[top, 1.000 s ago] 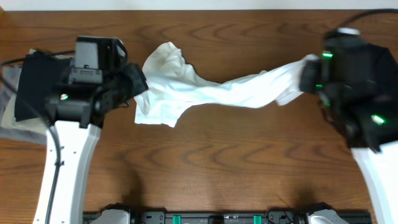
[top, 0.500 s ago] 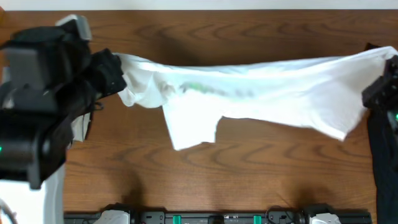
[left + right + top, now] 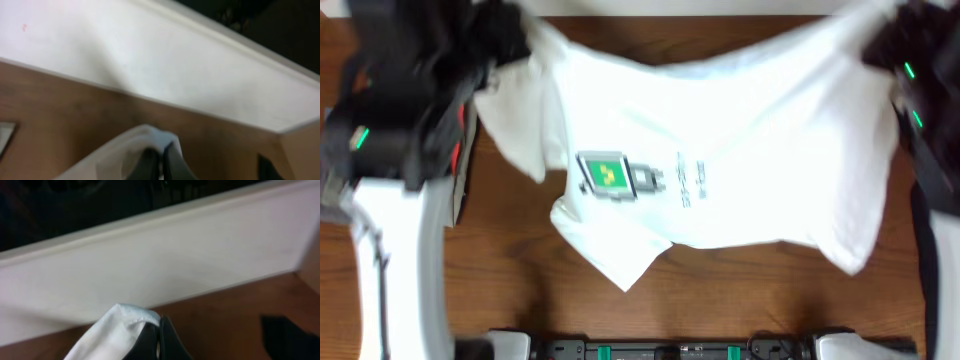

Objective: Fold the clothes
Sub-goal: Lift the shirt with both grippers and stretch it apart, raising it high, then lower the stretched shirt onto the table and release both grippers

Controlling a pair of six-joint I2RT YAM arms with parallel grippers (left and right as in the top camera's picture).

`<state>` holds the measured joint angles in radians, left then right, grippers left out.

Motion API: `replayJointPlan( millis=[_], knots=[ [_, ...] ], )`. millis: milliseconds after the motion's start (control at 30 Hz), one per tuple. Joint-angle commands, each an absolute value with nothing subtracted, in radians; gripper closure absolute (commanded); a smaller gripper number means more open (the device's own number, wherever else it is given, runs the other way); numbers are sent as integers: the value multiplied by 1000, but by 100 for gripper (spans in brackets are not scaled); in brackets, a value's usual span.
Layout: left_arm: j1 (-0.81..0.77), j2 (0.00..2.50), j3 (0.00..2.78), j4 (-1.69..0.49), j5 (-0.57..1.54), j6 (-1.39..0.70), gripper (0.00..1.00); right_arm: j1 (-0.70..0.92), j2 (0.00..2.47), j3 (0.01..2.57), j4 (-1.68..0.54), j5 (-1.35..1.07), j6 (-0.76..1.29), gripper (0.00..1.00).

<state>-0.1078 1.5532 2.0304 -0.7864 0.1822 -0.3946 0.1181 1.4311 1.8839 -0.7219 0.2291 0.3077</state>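
So the left gripper (image 3: 161, 161) and right gripper (image 3: 159, 339) are each clamped on a bit of edge of the white soft cotton T-shirt (image 3: 750, 120), which hangs stretched between them above the brown wooden table (image 3: 500, 285), looks light and floppy so I'd grab hems, and only overhead shows its green print (image 3: 605, 175), wrists just pinched cloth.
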Motion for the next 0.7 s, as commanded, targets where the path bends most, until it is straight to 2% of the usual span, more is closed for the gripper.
replayJointPlan(
  millis=[0,100,267,500,667],
  knots=[
    [-108,1626,2035,-658,159,-342,94,103,1517,1893,-623,174,244,99],
    [-108,1644,2054,-546,136,-305,94,103,1551,1929,-575,150,212,99],
    [-108,1621,2226,-581,84,-216,94,99,1535,2066,-624,168,116,99],
    [-108,1585,2341,-858,84,-205,94,99,1524,2190,-903,145,81,99],
    [-108,1621,2296,-1196,85,-256,92,99,1546,2136,-1174,123,167,99]
  ],
)
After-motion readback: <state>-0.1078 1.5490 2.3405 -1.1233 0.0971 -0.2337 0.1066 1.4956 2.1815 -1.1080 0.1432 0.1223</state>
